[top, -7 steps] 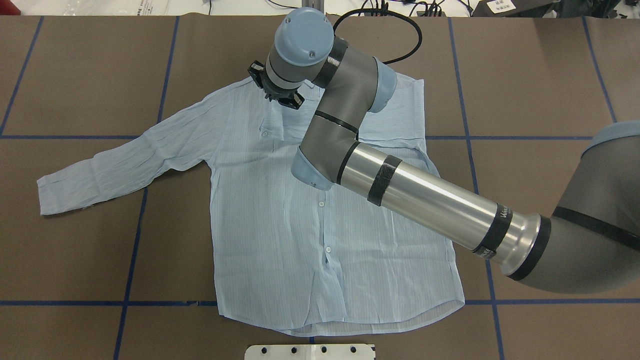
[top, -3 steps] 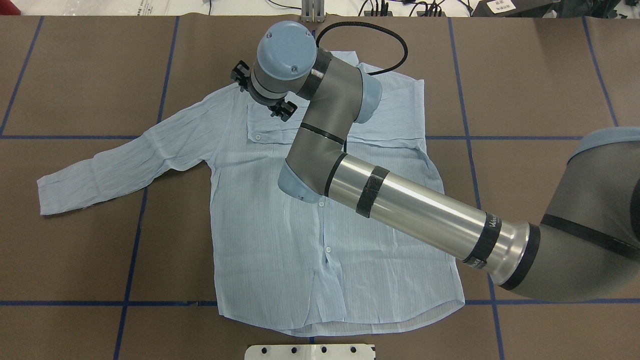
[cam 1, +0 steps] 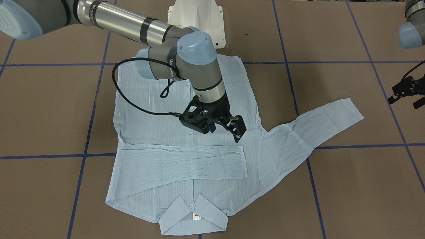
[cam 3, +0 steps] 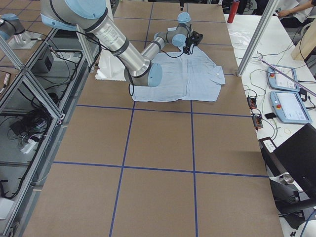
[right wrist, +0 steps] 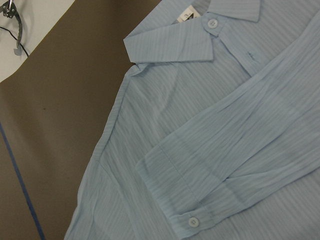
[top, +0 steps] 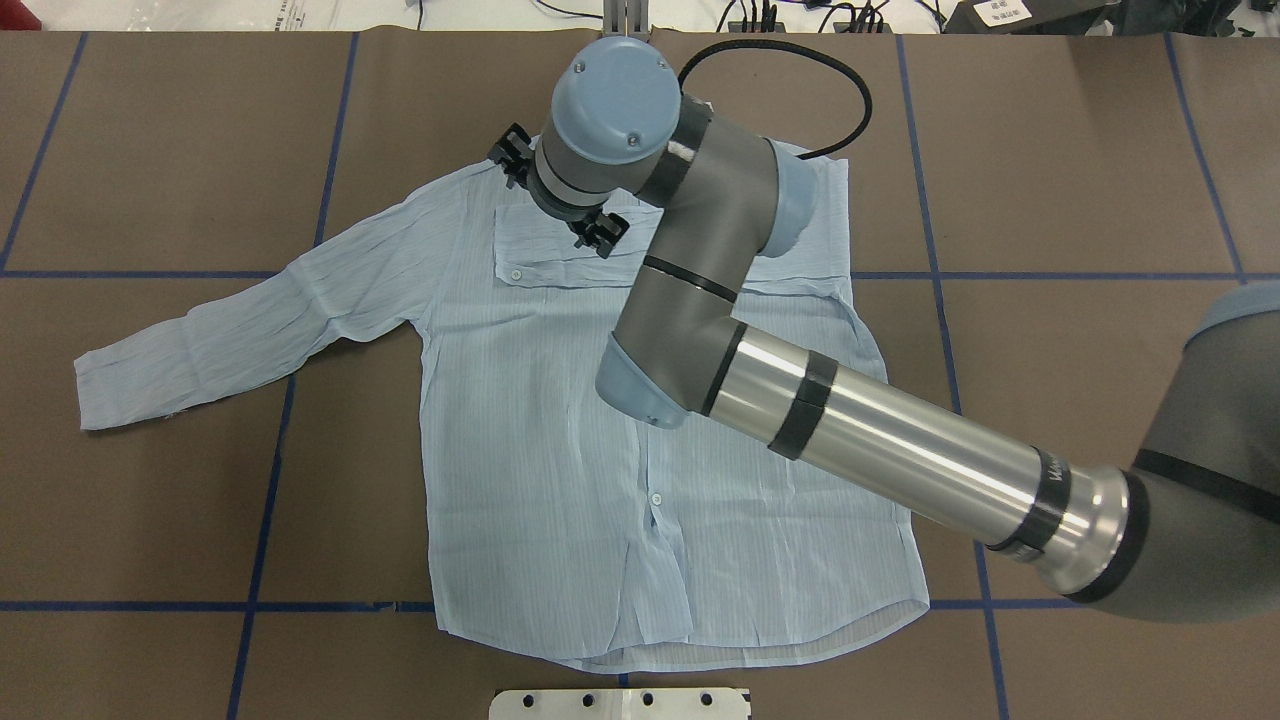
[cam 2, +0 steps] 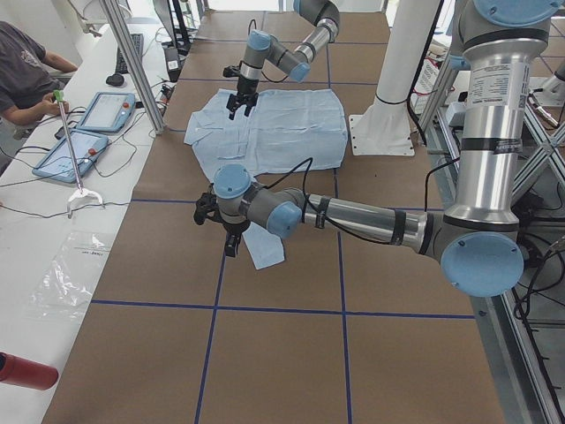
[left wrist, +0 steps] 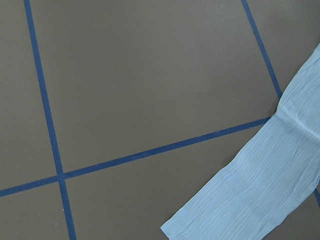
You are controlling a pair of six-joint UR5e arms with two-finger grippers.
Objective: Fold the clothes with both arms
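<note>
Jaws apart: right gripper (cam 1: pixel 224 131) over shirt (cam 1: pixel 156 126), left gripper (cam 1: pixel 403 99) clear of it
Pale blue, crinkled; one sleeve (cam 1: pixel 182 162) folded across chest, other outstretched

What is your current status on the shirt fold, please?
Right tool open, empty, over the shirt. Left tool open, beyond the spread sleeve. Shirt flat, other sleeve folded across. Nothing lying on it.

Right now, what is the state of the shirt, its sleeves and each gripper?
shirt, flat on the table, front up, buttoned.
folded sleeve, laid across the chest.
other sleeve, spread out sideways.
right gripper, open, above the chest, holding nothing.
left gripper, over bare table near the other sleeve's cuff; open.
</note>
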